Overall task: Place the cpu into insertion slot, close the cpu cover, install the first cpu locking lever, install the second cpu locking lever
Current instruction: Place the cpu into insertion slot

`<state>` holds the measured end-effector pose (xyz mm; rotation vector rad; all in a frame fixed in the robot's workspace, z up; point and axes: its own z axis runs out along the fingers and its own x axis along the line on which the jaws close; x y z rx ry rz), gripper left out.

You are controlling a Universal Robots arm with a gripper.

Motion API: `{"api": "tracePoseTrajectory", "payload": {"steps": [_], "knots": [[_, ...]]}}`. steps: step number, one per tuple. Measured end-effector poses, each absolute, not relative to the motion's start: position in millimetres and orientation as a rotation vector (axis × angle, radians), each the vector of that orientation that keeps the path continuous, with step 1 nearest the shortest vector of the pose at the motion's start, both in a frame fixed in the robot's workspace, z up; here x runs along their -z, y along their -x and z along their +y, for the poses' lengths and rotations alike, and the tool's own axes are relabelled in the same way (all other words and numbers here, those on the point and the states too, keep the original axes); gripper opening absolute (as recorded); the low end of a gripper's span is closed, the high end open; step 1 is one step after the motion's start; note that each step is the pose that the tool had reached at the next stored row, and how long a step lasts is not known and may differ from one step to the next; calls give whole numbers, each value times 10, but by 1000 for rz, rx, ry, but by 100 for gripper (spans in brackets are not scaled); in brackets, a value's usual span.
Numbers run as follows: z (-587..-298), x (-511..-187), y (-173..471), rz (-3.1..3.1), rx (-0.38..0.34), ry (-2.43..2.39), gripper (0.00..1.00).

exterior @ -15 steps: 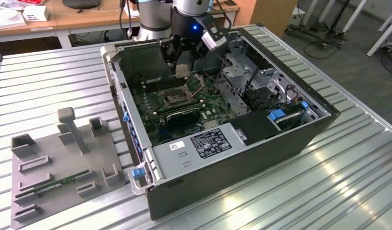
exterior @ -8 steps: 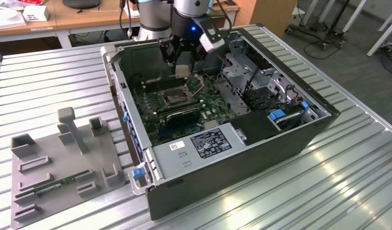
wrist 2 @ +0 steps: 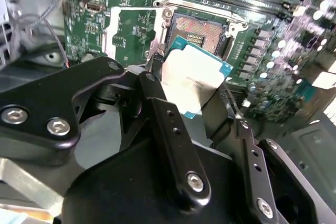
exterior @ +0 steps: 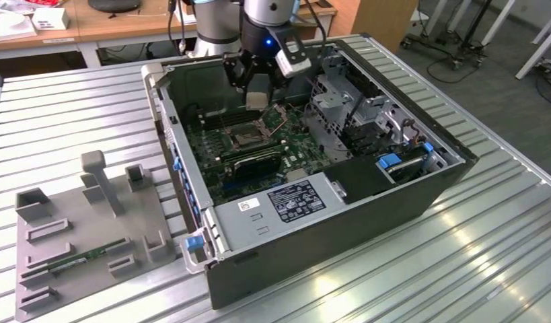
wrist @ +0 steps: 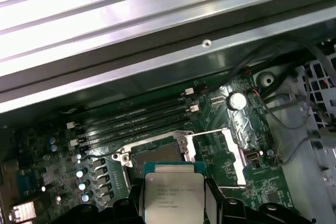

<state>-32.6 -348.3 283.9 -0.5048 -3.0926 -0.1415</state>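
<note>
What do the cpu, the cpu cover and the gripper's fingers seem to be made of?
The cpu: pale matte metal lid with a teal-green edge, probably laminate. The cpu cover: thin bare sheet metal, silvery with a shine. The fingers of the gripper: black, semi-matte, with bright screws; coated metal or hard plastic, I cannot tell.

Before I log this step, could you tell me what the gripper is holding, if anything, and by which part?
The gripper holds the cpu, pinched by two opposite side edges, above the open socket.
</note>
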Motion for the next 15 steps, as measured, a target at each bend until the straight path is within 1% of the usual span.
{"api": "tracePoseTrajectory", "payload": {"steps": [6,15], "knots": [[-3483,-2823,327,-3065,141,673,54],[-3483,-2819,327,-3053,142,734,54]]}}
